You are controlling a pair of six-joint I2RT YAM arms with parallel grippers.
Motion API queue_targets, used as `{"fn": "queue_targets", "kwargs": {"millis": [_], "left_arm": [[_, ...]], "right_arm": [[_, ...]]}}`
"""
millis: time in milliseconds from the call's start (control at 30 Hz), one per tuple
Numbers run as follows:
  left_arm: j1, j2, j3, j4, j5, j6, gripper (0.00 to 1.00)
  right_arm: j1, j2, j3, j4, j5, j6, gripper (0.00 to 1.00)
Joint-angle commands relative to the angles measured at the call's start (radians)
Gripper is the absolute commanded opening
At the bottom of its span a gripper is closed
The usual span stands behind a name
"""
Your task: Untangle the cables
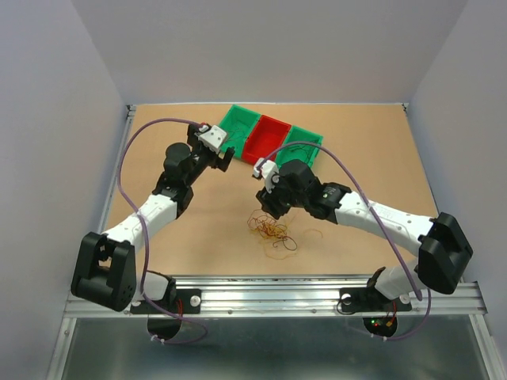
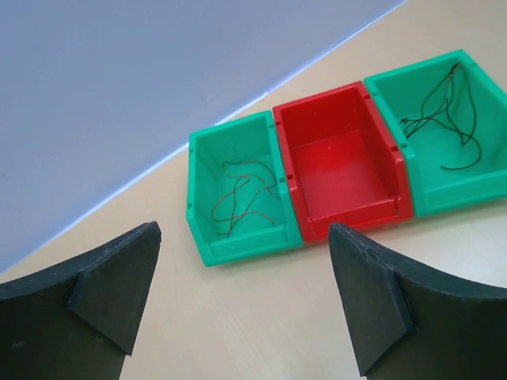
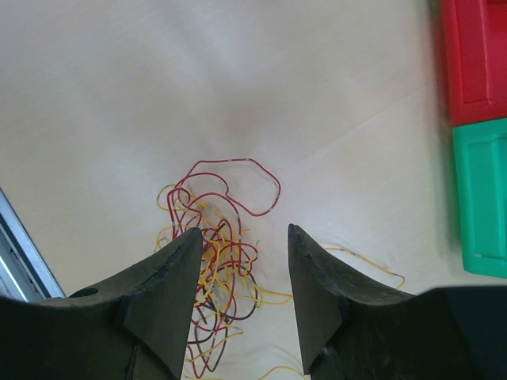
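On the left, the left gripper, up in the air near the bins, with fingers spread wide and nothing between them. Just past it, at the far side of the table, three little bins side by side and touching: a left green bin with one thin brownish wire inside, then a red bin, then a right green bin with a thin dark wire inside. In the middle of the table, closer to the arms, the main clump of cables, a curly mess of red and yellow. Right above the clump, the right gripper, fingers partway apart, nothing pinched. Not touching the wires. On the right of the clump, a loose yellow loop flat on the table.
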Motion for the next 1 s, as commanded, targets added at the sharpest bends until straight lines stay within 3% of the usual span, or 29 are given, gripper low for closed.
{"fn": "queue_targets", "kwargs": {"millis": [0,167,567,700,967], "left_arm": [[0.001,-0.085,-0.049,0.104,0.064,0.074,0.99],[0.003,-0.107,-0.079,0.136,0.052,0.062,0.99],[0.003,-0.093,-0.092,0.178,0.023,0.057,0.98],[0.003,-0.096,-0.092,0.178,0.019,0.054,0.98],[0.003,-0.101,-0.103,0.176,0.085,0.073,0.99]], "right_arm": [[0.022,0.032,0.001,-0.003,-0.06,-0.072,0.53],[0.045,0.1,0.05,-0.026,-0.065,-0.094,0.47],[0.109,0.15,0.077,-0.041,-0.048,-0.135,0.49],[0.109,0.109,0.077,-0.037,0.007,-0.118,0.51],[0.112,0.017,0.005,-0.009,-0.088,-0.126,0.56]]}}
